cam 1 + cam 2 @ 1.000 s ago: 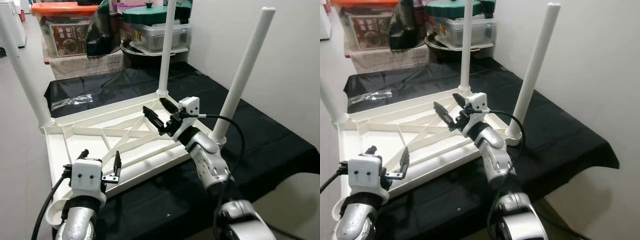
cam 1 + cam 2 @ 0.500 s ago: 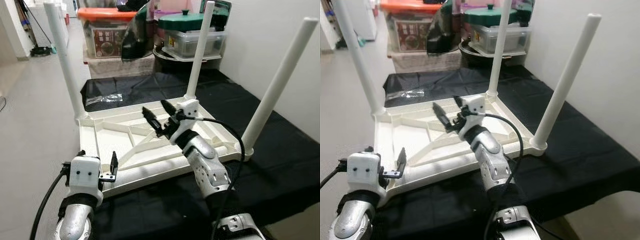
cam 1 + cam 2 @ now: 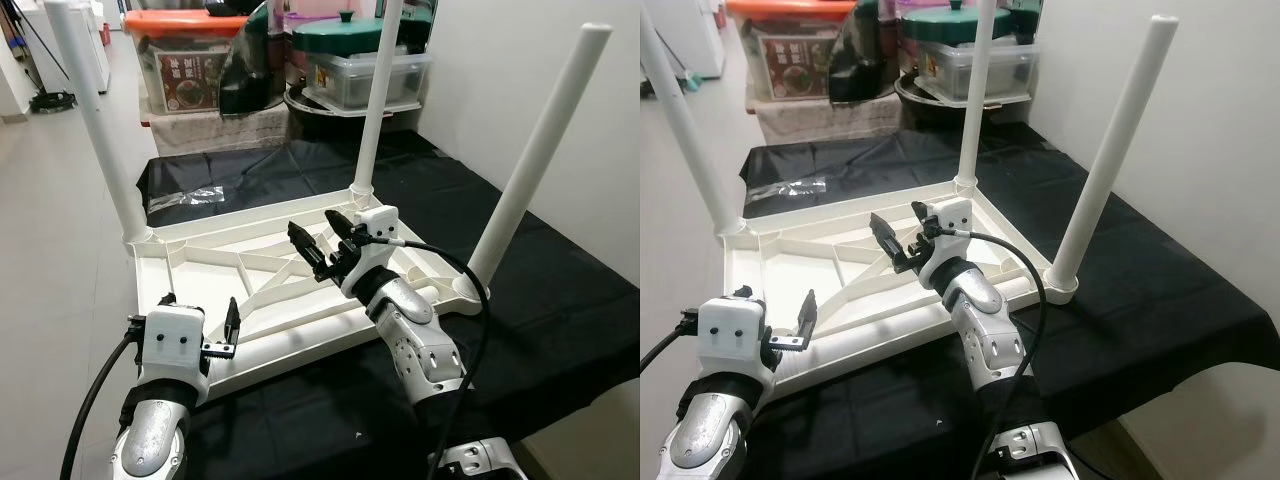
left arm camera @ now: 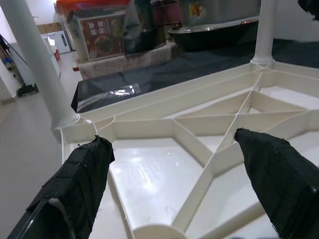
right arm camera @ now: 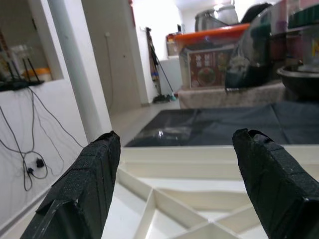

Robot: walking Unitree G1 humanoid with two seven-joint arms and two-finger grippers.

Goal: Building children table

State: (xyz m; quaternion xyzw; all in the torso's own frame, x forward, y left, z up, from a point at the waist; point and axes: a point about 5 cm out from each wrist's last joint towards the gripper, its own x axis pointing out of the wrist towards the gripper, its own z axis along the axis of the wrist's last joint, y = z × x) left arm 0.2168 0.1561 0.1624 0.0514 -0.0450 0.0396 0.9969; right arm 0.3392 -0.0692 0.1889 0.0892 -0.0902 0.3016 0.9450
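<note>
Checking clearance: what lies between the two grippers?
In the left eye view, only the upturned table's ribbed white underside lies between left gripper and right gripper.

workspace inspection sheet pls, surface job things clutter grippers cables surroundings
surface: black cloth over a low table.
job's things: white children's table lying upside down on the cloth, three legs standing up in its corners; near-left corner socket has no leg.
clutter: clear plastic bag on the cloth beyond the table.
grippers: left gripper open, over the near-left edge; right gripper open, above the ribbed underside, holding nothing.
cables: black cable looping off the right wrist; another along the left arm.
surroundings: stacked storage boxes and lidded pots behind; white wall at right.
</note>
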